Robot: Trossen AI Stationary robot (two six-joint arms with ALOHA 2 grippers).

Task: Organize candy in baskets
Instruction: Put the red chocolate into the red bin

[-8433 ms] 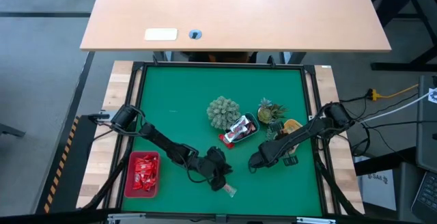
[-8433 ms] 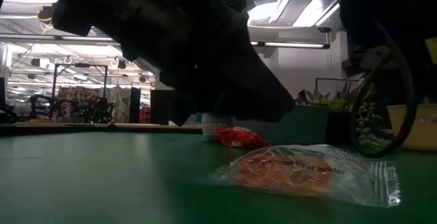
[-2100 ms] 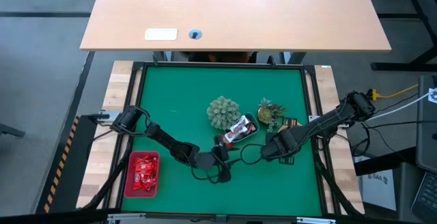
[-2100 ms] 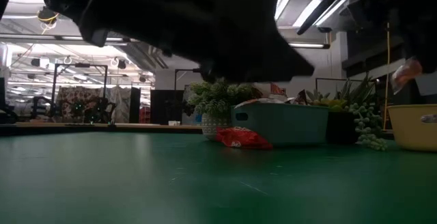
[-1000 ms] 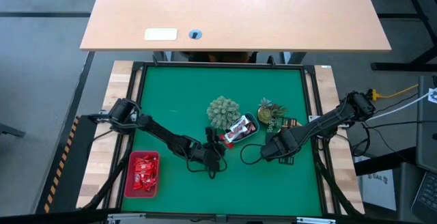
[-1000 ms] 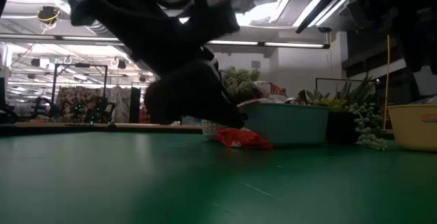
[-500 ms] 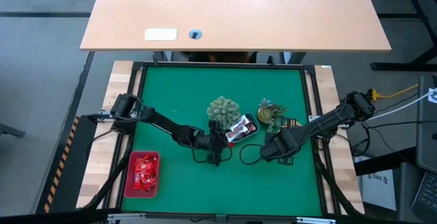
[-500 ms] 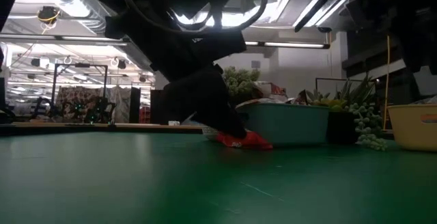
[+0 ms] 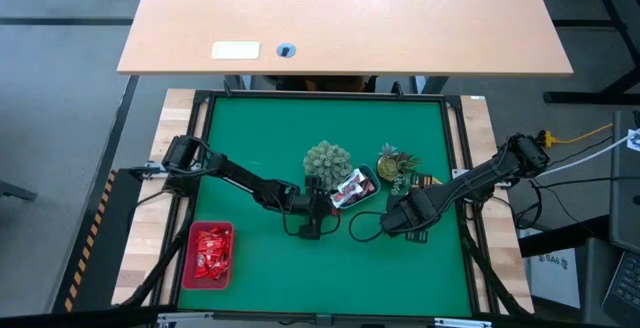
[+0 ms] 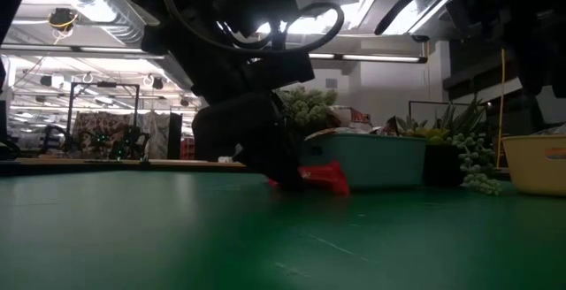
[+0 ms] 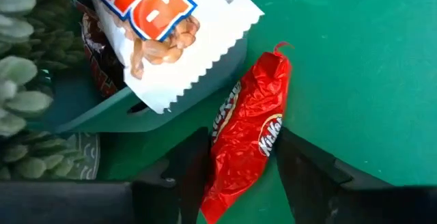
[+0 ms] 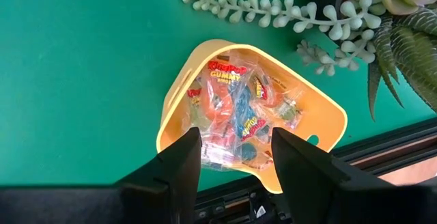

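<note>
A green mat (image 9: 260,138) is spread over the work table. A round spiky plant ornament (image 9: 326,162) and a smaller succulent ornament (image 9: 396,160) are set near its middle. Beyond, a pale wooden desk (image 9: 400,18) is seen, bearing a white card (image 9: 236,51).

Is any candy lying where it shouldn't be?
Yes. A red KitKat lies on the green mat beside the blue basket, not in any basket. The left gripper has its open fingers either side of it. A white packet also hangs over that basket's rim.
</note>
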